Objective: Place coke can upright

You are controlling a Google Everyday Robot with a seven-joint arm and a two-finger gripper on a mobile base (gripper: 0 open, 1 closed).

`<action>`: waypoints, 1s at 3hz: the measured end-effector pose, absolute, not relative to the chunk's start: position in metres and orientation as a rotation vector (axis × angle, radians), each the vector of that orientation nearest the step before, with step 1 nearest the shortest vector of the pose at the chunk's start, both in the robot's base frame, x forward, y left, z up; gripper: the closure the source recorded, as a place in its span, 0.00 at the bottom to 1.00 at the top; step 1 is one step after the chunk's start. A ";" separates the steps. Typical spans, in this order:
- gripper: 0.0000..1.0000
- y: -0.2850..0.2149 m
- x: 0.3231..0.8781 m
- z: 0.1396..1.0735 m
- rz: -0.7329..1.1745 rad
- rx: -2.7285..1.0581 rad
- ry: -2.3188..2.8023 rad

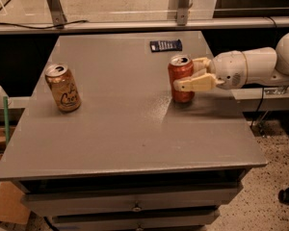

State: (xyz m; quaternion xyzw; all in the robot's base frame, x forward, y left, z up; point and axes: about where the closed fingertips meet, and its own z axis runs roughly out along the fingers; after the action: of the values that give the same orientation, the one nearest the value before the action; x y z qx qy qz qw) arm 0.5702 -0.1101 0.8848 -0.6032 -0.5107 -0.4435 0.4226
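We see the coke can [181, 79] standing up straight on the grey table [125, 138], toward the back on the right side. Its silver top faces up and its bottom sits flat on the table. The gripper [186, 74] comes in from the right and is closed around the can. One tan finger [196, 83] lies across the front of the can, about halfway up. The other finger sits behind the can near its top, so the can is pinched between the two. The fat white arm [253, 67] behind the gripper hangs over the right edge of the table. Close behind the coke can, near the back edge, lies a small dark blue packet [165, 45], flat and not touching the can. Far off on the left side stands a tan-gold can [62, 88] with dark curly letters. It is upright too, and well apart from the coke can, with bare table between them. Under the table top we see drawers [135, 207] with small knobs. A cardboard box [9, 203] sits on the ground at the lower left. A black wheel [286, 195] rests on the speckled floor [260, 211] at the lower right.
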 end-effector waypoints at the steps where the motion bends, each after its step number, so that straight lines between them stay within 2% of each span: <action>1: 1.00 -0.116 0.567 0.878 -1.117 -1.492 -1.263; 2: 0.85 -0.123 0.561 0.872 -1.109 -1.492 -1.247; 3: 0.61 -0.128 0.554 0.868 -1.104 -1.491 -1.232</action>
State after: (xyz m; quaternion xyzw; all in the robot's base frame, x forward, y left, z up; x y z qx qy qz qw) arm 0.5536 -0.1281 0.8678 -0.6006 -0.4963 -0.4449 0.4416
